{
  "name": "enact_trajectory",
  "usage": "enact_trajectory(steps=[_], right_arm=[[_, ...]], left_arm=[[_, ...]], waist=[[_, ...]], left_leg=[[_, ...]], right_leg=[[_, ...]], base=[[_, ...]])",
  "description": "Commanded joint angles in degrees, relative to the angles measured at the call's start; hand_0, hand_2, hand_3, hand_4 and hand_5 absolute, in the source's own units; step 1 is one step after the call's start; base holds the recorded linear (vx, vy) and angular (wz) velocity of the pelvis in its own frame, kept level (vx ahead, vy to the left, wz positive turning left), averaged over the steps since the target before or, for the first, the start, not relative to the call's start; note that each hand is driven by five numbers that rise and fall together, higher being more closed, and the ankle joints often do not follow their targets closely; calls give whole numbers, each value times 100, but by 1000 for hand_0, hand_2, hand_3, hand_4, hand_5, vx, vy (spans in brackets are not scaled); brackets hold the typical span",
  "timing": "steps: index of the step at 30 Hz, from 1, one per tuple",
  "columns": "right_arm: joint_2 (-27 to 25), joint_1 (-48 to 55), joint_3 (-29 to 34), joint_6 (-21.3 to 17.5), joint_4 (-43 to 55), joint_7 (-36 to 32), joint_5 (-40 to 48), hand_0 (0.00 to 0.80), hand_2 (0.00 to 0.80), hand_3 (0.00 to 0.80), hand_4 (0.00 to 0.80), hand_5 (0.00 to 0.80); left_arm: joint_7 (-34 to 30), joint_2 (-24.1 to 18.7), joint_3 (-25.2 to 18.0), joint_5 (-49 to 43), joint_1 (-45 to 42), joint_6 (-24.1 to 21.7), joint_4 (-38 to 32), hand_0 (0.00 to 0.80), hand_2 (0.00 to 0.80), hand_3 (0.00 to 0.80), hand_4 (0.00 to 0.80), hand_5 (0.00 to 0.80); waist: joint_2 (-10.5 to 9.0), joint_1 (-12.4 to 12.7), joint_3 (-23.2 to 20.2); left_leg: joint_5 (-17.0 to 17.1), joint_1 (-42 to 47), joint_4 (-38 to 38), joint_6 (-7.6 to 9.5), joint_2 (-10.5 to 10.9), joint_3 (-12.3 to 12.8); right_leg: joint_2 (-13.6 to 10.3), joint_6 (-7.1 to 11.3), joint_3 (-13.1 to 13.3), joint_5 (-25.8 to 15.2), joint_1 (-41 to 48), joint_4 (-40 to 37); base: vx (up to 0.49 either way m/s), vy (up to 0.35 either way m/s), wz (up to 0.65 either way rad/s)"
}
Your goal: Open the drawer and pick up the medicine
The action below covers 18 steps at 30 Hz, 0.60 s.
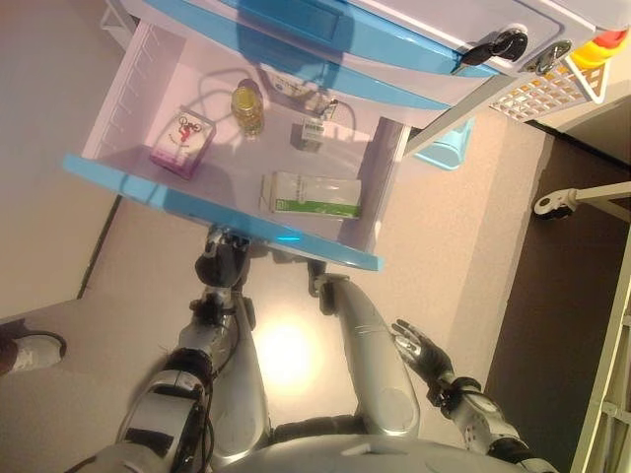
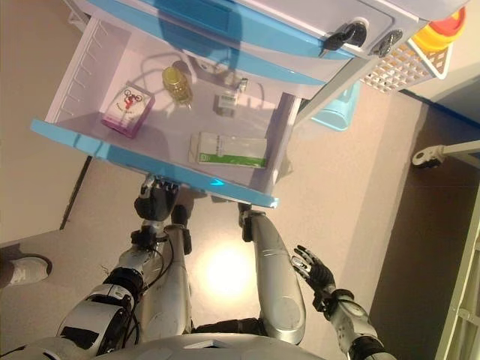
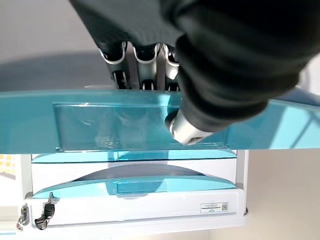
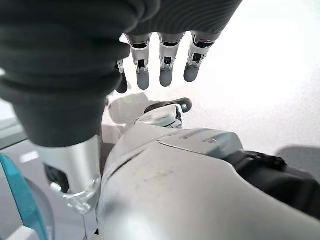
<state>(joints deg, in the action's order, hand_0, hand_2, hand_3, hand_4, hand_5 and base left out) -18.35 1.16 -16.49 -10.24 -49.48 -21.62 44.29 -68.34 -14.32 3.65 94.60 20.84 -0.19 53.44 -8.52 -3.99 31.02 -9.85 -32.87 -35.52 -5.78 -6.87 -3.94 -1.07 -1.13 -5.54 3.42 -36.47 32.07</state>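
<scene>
Now drawer (image 1: 148, 182) open, left robot hand (image 1: 223, 258) below

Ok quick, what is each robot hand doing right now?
Left hand: at the open drawer's blue front, fingers gripping its edge.
Right hand: open, fingers spread, holding nothing.

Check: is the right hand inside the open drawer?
No, the right hand hangs low beside the robot, apart from the drawer.
</scene>
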Motion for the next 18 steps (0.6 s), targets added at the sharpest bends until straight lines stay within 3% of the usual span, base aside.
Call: enact_trajectory(steps=[1, 9, 10, 11, 13, 15, 18], right_arm=[[-170, 350, 93, -166, 74, -108, -86, 0, 0, 0, 0, 0], [-129, 308, 142, -245, -77, -169, -85, 0, 0, 0, 0, 0], [-119, 301, 135, -264, -116, -191, -87, 0, 0, 0, 0, 0], [-103, 294, 129, -276, -145, -202, -102, 0, 0, 0, 0, 0], [-76, 288, 111, -309, -206, -237, -111, 0, 0, 0, 0, 0], [-67, 299, 125, -312, -244, -280, -118, 0, 0, 0, 0, 0], [-75, 272, 126, -257, -272, -294, -154, 0, 0, 0, 0, 0]], left_arm=[[979, -142, -654, 576, -913, -104, 480, 800, 800, 800, 800, 800], [1301, -106, -772, 602, -1020, -48, 752, 800, 800, 800, 800, 800], [1401, -103, -779, 567, -1008, -61, 801, 715, 715, 715, 715, 715], [1513, -102, -797, 533, -991, -73, 866, 508, 508, 508, 508, 508], [1650, -118, -808, 453, -934, -119, 972, 0, 0, 0, 0, 0], [1878, -136, -859, 398, -878, -93, 1056, 0, 0, 0, 0, 0], [2133, -201, -890, 348, -738, -91, 1217, 0, 0, 0, 0, 0]], waist=[[-20, 92, -158], [-19, 145, -150], [-27, 152, -155], [-40, 156, -167], [-68, 159, -189], [-96, 158, -210], [-129, 133, -250]], left_leg=[[-209, -392, -578, 481, 528, 624], [-248, -480, -692, 501, 550, 608], [-257, -495, -717, 506, 549, 601], [-266, -505, -734, 513, 550, 592], [-292, -531, -785, 520, 551, 576], [-319, -552, -845, 526, 552, 555], [-345, -577, -910, 536, 545, 551]], right_leg=[[154, 145, -158, 255, 395, -31], [130, 113, -205, 321, 284, 149], [127, 111, -214, 331, 267, 182], [126, 110, -218, 339, 258, 202], [129, 108, -229, 360, 243, 245], [129, 114, -242, 372, 232, 289], [123, 114, -256, 387, 197, 355]], base=[[0, 0, 0], [-5, 6, 4], [1, 0, 43], [8, -3, 46], [14, -9, -4], [22, -15, -41], [25, 0, 30]])
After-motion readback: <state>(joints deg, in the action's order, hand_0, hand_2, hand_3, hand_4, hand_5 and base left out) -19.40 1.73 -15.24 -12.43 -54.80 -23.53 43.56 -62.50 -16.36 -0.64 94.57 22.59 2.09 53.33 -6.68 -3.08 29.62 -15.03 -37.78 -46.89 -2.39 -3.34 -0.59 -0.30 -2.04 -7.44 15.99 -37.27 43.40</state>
